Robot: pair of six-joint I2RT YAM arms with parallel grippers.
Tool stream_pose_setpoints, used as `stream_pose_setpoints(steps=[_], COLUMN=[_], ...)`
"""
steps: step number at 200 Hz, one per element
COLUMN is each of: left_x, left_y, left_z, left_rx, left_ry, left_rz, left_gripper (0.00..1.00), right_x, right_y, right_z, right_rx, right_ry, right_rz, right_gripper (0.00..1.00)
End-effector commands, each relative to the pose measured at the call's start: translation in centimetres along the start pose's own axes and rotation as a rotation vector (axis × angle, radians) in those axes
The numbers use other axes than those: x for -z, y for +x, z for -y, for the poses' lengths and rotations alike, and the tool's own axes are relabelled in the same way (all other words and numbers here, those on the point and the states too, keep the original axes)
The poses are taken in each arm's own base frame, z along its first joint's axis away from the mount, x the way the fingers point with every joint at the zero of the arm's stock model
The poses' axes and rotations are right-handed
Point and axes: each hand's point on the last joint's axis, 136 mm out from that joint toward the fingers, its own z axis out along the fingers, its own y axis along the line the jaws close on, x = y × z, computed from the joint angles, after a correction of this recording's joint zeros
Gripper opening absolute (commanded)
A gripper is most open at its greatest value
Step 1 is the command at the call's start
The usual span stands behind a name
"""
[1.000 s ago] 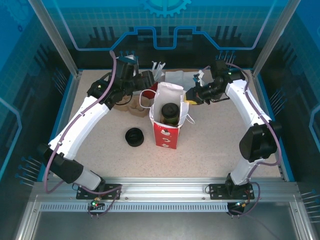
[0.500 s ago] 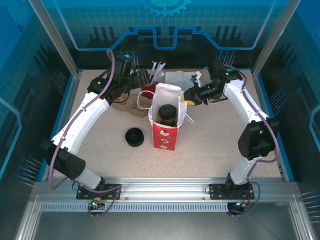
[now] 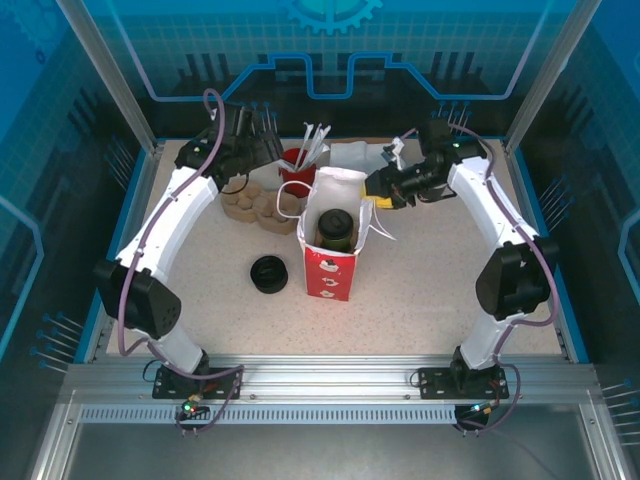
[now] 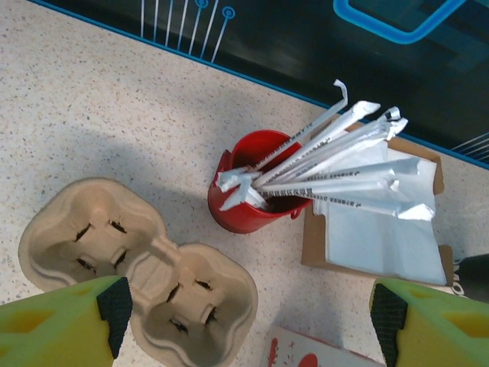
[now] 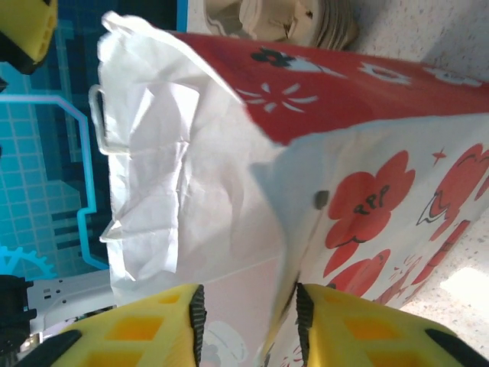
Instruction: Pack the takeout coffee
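Observation:
The takeout coffee (image 3: 335, 226), an olive-brown cup with a black lid, stands inside the upright red-and-white bag (image 3: 330, 262) at the table's middle. My right gripper (image 3: 378, 190) is at the bag's right rim. In the right wrist view its yellow jaws (image 5: 248, 321) stand apart, with the bag's wall (image 5: 229, 153) running between them close to the right pad. My left gripper (image 3: 265, 150) hovers at the back left, away from the bag. Its jaws (image 4: 248, 313) are wide open with nothing between them.
A cardboard cup carrier (image 4: 137, 267) lies under the left gripper, left of the bag (image 3: 250, 205). A red cup of wrapped straws (image 4: 256, 191) and napkins on cardboard (image 4: 382, 229) sit at the back. A low black ring (image 3: 269, 274) lies left of the bag.
The right gripper's jaws have parted at the bag's rim. The left arm has swung back and left, away from the bag, uncovering the carrier and the red cup.

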Motion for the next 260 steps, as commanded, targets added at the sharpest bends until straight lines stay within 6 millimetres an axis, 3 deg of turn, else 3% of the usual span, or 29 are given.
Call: stream_pose_setpoints(steps=[1,84,125,145,199,260], left_x=[0.1,-2.6,-4.7,-5.6,-10.6,-15.1], left_y=[-2.4,-6.7,-8.3,-8.6,-8.0,-6.8], left_z=[1.2,2.4,3.8,4.7,4.1,5.4], left_rx=[-0.047,-0.203,-0.167,-0.158,-0.135,-0.206], left_ry=[0.044,0.044,0.172,0.246,0.383,0.516], left_rz=[0.060,0.112,0.089,0.055,-0.050,-0.071], left_gripper=[0.83,0.83,0.83,0.82,0.76,0.73], right_x=[3.0,11.1,14.3,14.7,14.4,13.8], right_y=[-0.4,-2.4,-2.5,-1.6,2.5,6.1], right_z=[-1.1,-4.5,-7.8,-8.1,-7.2,-4.0], right_rx=[0.035,0.131,0.284,0.306,0.315,0.318], right_ry=[0.017,0.085,0.081,0.086,0.105,0.200], right_rz=[0.056,0.313,0.493,0.522,0.548,0.600], right_gripper=[0.42,0.44,0.44,0.43,0.43,0.42])
